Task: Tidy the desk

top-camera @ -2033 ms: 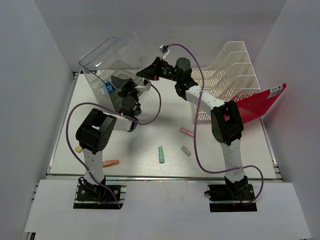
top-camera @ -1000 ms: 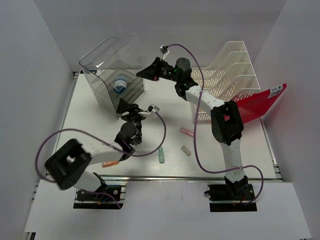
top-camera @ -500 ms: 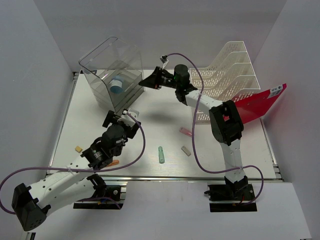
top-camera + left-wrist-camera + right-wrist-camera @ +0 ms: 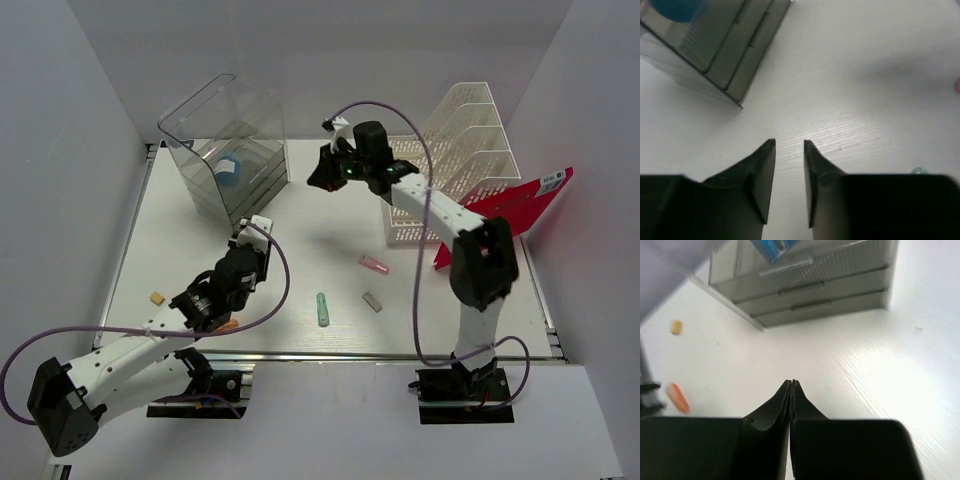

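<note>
Your left gripper point(image 4: 789, 144) sits narrowly parted, empty; right gripper point(image 4: 791, 384) clenched on nothing. Widen left, then straddle the green marker point(image 4: 322, 309) squarely.

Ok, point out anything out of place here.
Loose on the desk: a pink piece, green pen, grey block and tan bit. A red folder leans askew beside the rack.

Clear plastic drawer box point(image 4: 225, 145) far-left on large white desk point(image 4: 170, 240), white slotted file rack point(image 4: 455, 150) far-right. Green marker point(image 4: 322, 309), pink tube point(image 4: 374, 265), small grey block point(image 4: 372, 301) mid-desk, apart from each other.
</note>
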{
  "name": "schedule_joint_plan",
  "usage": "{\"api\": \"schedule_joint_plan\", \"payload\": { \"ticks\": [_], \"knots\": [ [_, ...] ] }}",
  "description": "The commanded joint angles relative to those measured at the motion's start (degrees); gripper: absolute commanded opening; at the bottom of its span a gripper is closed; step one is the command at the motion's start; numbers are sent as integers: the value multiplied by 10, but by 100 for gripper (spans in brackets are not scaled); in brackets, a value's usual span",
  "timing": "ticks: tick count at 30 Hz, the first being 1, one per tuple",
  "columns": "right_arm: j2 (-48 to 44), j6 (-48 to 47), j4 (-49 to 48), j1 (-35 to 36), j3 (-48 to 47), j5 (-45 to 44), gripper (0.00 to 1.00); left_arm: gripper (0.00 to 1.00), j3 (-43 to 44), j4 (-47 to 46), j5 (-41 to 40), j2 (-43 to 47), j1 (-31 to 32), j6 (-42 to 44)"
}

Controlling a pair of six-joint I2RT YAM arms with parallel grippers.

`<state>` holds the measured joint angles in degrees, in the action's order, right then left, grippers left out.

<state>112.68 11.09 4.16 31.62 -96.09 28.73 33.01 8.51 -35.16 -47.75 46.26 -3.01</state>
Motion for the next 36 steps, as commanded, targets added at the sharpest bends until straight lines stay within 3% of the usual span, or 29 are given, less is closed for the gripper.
{"api": "schedule_joint_plan", "payload": {
  "ticks": [1,2,3,4,5,6,7,9,11,14,17,20,21,24,31,36],
  "knots": [
    [-128,-204,105,-5,75,-105,0,36,37,30,73,-52,-12,-67],
    [-151,-218,111,-5,99,-136,2,28,44,35,84,-61,-12,-75],
    [-196,-228,113,-6,125,-141,13,17,49,39,93,-69,-19,-91],
    [-218,-237,112,-11,181,-143,34,16,58,41,101,-77,-26,-96],
    [-242,-240,109,-12,208,-140,43,17,62,43,114,-83,-26,-105],
    [-284,-242,105,-16,235,-134,64,32,65,44,120,-90,-34,-116],
    [-304,-241,103,-16,259,-128,71,45,68,42,127,-95,-42,-114],
    [-357,-241,96,-20,321,-99,74,74,73,48,130,-106,-48,-107],
    [-403,-257,98,-24,360,-68,77,80,85,60,131,-116,-53,-97],
    [-438,-294,139,-36,376,-36,74,83,87,70,146,-137,-58,-62],
    [-457,-321,188,-43,392,13,61,88,81,69,170,-147,-58,-18],
    [-491,-363,191,-54,451,71,34,87,83,74,167,-152,-58,-3],
    [-502,-391,190,-59,484,83,18,87,84,72,169,-151,-53,-2],
    [-526,-453,229,-74,522,124,1,87,83,76,175,-140,-53,-1],
    [-603,-535,249,-118,609,207,0,86,71,66,191,-94,-53,-1],
    [-628,-549,228,-166,638,210,4,86,72,70,191,-95,-53,-2]
  ]
}}
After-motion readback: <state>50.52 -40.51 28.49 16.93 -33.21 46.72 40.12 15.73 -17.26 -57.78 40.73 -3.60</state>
